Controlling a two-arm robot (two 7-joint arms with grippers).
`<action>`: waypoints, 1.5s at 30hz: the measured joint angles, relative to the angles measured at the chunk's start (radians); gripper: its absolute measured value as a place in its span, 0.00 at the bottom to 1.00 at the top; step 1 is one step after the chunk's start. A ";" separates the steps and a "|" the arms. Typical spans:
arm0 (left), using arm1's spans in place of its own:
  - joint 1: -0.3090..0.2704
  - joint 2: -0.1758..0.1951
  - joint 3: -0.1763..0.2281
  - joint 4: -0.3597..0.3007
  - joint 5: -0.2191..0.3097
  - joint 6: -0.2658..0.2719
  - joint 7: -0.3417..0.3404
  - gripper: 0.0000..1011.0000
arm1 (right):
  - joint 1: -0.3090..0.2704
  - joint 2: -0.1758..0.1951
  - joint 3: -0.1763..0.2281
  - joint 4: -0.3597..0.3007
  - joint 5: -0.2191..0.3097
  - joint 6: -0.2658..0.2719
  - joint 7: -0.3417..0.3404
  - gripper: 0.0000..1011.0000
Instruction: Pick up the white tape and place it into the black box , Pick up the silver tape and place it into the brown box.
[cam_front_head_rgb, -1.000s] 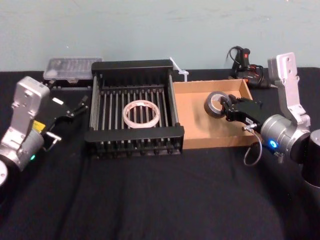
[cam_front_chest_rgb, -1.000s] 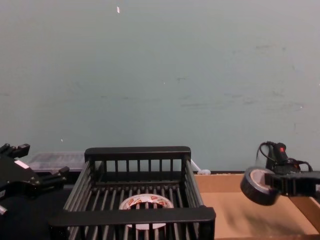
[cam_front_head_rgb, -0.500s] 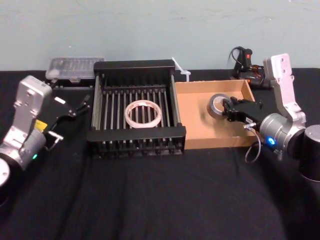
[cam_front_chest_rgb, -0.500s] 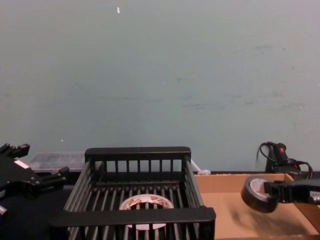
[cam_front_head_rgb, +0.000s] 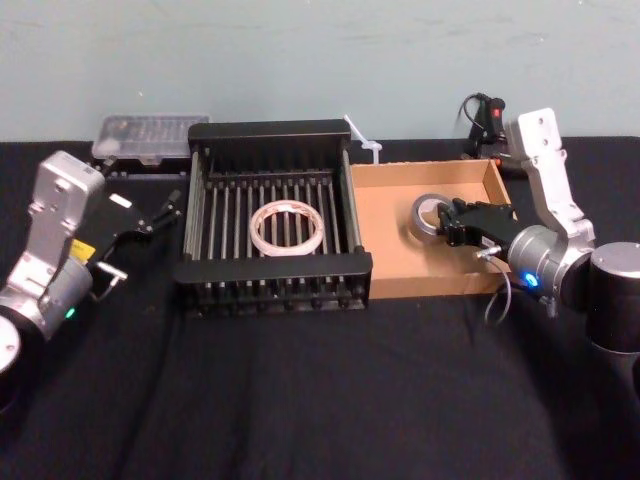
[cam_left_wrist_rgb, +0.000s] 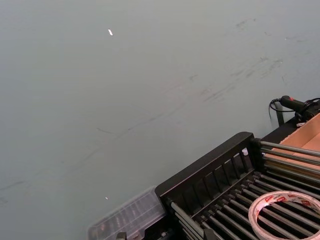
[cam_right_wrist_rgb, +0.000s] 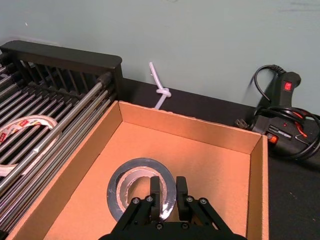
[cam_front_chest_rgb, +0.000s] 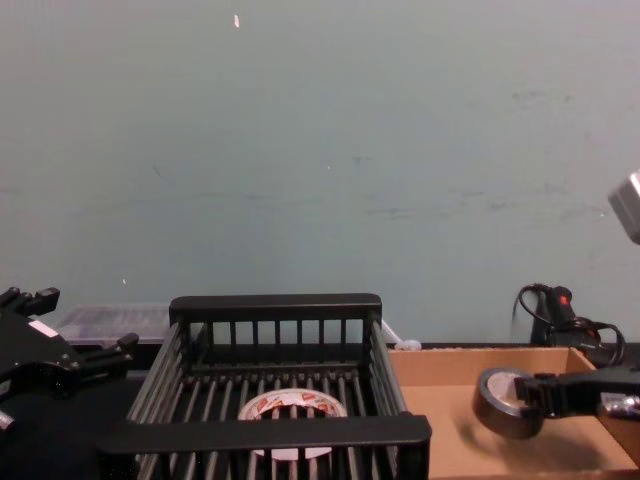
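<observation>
At about 9 o'clock on the black bench (cam_front_head_rgb: 300, 400) the left gripper (cam_front_head_rgb: 160, 212) hangs idle beside the black box (cam_front_head_rgb: 273, 277), its jaws spread apart and holding nothing. Behind it, toward 11 o'clock, lies a clear plastic case (cam_front_head_rgb: 150, 135).

The black box sits at the centre of the bench, and the white tape (cam_front_head_rgb: 287, 228) lies flat on its slatted floor, near the middle; the left wrist view shows its red markings (cam_left_wrist_rgb: 280, 210) on the bars. A white cable tie (cam_front_head_rgb: 360, 140) pokes up behind the box's far right corner.

Touching the black box on its 3 o'clock side is the brown box (cam_front_head_rgb: 425, 285). The silver tape (cam_front_head_rgb: 430, 218) is inside it, toward the middle. The right gripper (cam_front_head_rgb: 455, 222) reaches in from 3 o'clock and has 1 wall of the roll pinched between its narrowly parted jaws; in the right wrist view the 2 fingers (cam_right_wrist_rgb: 155, 192) straddle the near side of the ring. From the chest view the roll (cam_front_chest_rgb: 500, 402) is tilted, low over the cardboard floor; whether it touches the floor cannot be told.

At 1 o'clock, behind the brown box, lies a black tool with a cord (cam_front_head_rgb: 490, 125).
</observation>
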 joint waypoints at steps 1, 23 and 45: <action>0.000 0.000 0.000 0.000 0.000 0.000 0.000 0.99 | 0.001 -0.001 -0.001 0.002 -0.003 0.000 0.001 0.20; 0.000 0.000 0.000 0.000 0.000 0.000 0.000 0.99 | 0.004 -0.002 -0.001 0.004 -0.006 0.002 0.003 0.34; 0.000 0.000 0.000 0.000 0.000 0.000 0.000 0.99 | -0.018 -0.002 0.008 -0.031 -0.006 0.000 0.010 0.99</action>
